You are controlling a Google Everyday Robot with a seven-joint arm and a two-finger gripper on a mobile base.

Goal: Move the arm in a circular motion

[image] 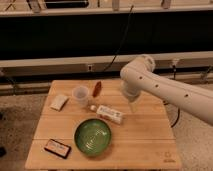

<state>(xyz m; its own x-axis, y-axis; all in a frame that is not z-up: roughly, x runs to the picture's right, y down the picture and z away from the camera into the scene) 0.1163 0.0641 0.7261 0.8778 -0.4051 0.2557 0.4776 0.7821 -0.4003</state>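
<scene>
The large white arm (165,87) reaches in from the right over a wooden table (145,135). Its rounded joint (140,70) hangs above the table's back right part. The gripper (133,106) points down from below that joint, above the table surface just right of a white bottle (110,114). It holds nothing that I can see.
On the table stand a clear plastic cup (80,95), a brown packet (97,88), a white packet (59,102), a green bowl (93,136) and a dark snack bar (57,148). A dark wall with a rail and cables runs behind the table.
</scene>
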